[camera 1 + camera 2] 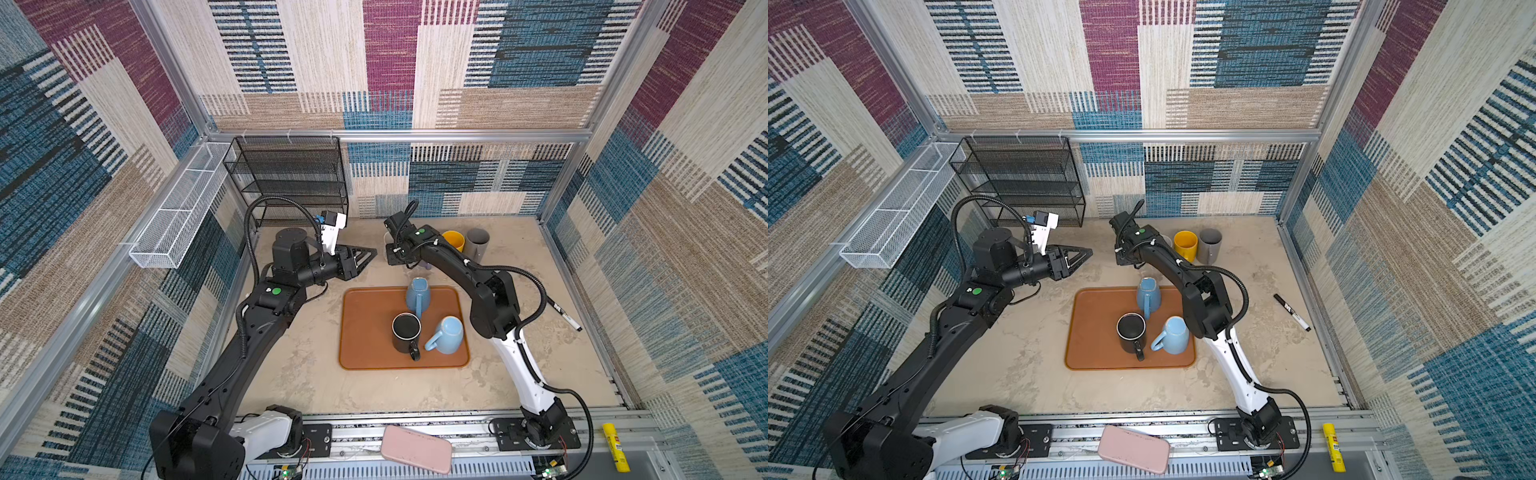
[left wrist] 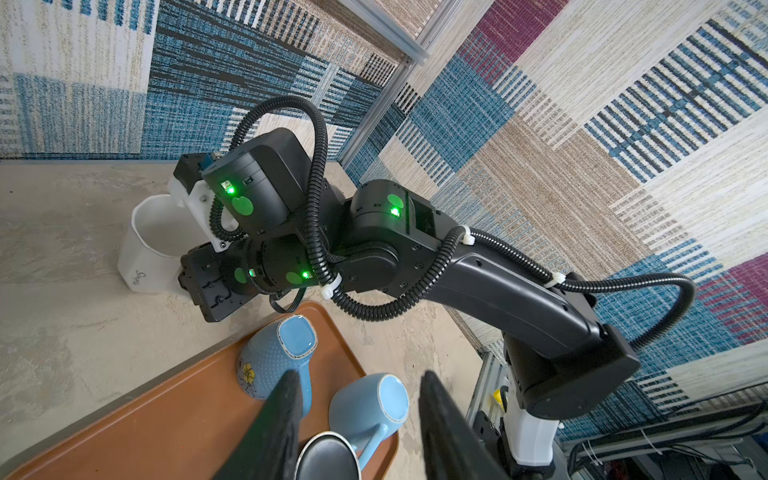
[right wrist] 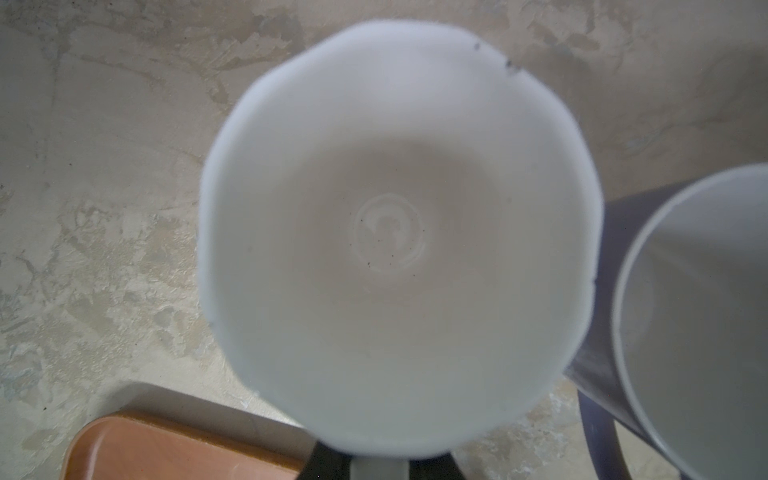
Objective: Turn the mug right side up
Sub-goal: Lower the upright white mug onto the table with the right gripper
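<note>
A white mug (image 3: 395,232) stands upright on the table just behind the tray, its mouth facing up, and it also shows in the left wrist view (image 2: 153,245). My right gripper (image 3: 379,463) is shut on the mug's handle, which sits between the two black fingers. In both top views this gripper (image 1: 392,255) hangs over the mug and hides most of it. My left gripper (image 1: 365,254) hovers to the left of it, open and holding nothing (image 2: 359,386).
The brown tray (image 1: 361,332) holds a black upright mug (image 1: 406,330) and two blue mugs with their bases up (image 1: 417,297) (image 1: 449,334). A dark purple mug (image 3: 685,311) stands beside the white one. Yellow cup (image 1: 454,240), grey cup (image 1: 477,243), marker (image 1: 565,313), black mesh rack (image 1: 291,178).
</note>
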You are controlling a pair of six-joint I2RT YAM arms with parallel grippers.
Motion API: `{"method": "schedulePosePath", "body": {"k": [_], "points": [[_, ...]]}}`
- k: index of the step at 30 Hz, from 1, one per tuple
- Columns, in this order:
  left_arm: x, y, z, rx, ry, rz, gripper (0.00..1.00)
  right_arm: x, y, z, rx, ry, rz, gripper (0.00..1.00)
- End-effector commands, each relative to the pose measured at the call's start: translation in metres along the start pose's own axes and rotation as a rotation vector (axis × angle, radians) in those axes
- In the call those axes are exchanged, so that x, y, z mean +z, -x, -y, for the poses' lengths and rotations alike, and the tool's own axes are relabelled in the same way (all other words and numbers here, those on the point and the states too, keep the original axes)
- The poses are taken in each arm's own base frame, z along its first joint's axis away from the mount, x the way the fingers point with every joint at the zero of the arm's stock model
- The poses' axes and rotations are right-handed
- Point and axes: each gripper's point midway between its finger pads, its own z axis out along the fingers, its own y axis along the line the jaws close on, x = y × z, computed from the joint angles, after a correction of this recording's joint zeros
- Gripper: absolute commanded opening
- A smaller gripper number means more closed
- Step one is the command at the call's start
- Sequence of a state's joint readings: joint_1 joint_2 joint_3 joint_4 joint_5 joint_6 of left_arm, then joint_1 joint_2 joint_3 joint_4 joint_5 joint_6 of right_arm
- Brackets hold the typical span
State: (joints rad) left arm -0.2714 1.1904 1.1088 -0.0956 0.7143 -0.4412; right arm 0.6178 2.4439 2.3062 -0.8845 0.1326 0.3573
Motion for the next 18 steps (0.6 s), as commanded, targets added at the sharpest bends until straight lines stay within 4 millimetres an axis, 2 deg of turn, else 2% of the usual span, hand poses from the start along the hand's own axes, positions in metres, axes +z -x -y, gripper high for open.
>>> {"method": "schedulePosePath", "body": {"k": [1, 7, 18], "points": [[-0.001, -0.0002, 0.0016, 0.043, -0.004, 0.0, 0.43, 0.0014, -0.0007, -0.0065, -0.008, 0.03, -0.006, 0.07], [-0.0012, 0.0001, 0.0013, 0.043, -0.003, 0.001, 0.44, 0.0023, -0.0019, -0.0075, -0.014, 0.035, -0.01, 0.15], [-0.0021, -0.0003, 0.0023, 0.045, -0.003, 0.002, 0.44, 0.0017, -0.0018, -0.0081, -0.012, 0.039, -0.011, 0.19]]}}
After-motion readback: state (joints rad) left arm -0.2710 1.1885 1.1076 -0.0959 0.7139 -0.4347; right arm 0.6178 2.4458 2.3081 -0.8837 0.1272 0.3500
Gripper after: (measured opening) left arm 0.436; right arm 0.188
